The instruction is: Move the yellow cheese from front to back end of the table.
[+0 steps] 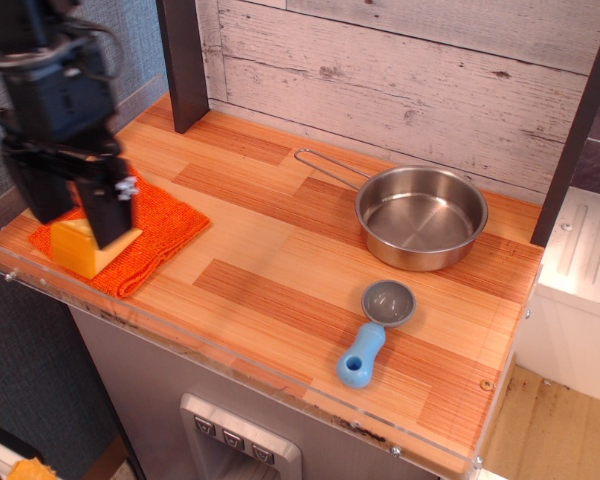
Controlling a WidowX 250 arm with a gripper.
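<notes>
The yellow cheese is a small yellow-orange wedge lying on a flat orange knitted cloth at the front left of the striped wooden table. My black gripper hangs over the cheese, blurred by motion. Its two fingers point down and stand apart, one left of the cheese's top and one over its right part. The fingers hide the upper part of the cheese. I cannot see whether they touch it.
A steel pan with a wire handle stands at the back right. A grey scoop with a blue handle lies at the front right. A dark post stands at the back left. A clear plastic rim runs along the front edge.
</notes>
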